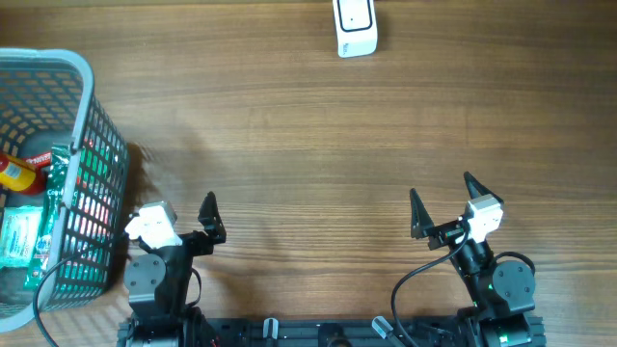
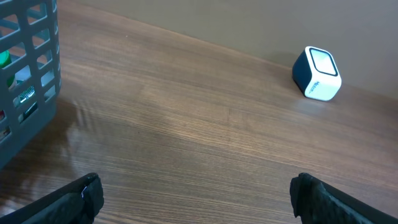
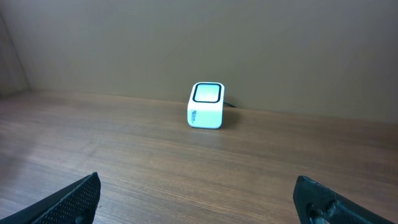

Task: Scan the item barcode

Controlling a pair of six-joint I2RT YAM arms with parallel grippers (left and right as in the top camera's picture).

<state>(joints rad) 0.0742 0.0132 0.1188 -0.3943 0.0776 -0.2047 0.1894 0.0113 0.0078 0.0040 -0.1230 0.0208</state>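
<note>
The barcode scanner (image 1: 356,27), a small white box with a pale, dark-rimmed window, stands at the table's far edge; it also shows as the scanner (image 2: 317,73) and the scanner (image 3: 206,104) in the wrist views. The items lie in a grey mesh basket (image 1: 101,125) at the left: a red bottle with a yellow cap (image 1: 17,175) and green packets (image 1: 19,236). My left gripper (image 1: 178,204) (image 2: 198,186) is open and empty beside the basket. My right gripper (image 1: 443,195) (image 3: 198,186) is open and empty near the front right, facing the scanner.
The basket wall (image 2: 28,74) fills the left of the left wrist view, close to my left arm. Bare wooden tabletop (image 1: 318,145) lies between the grippers and the scanner. A plain wall rises behind the scanner.
</note>
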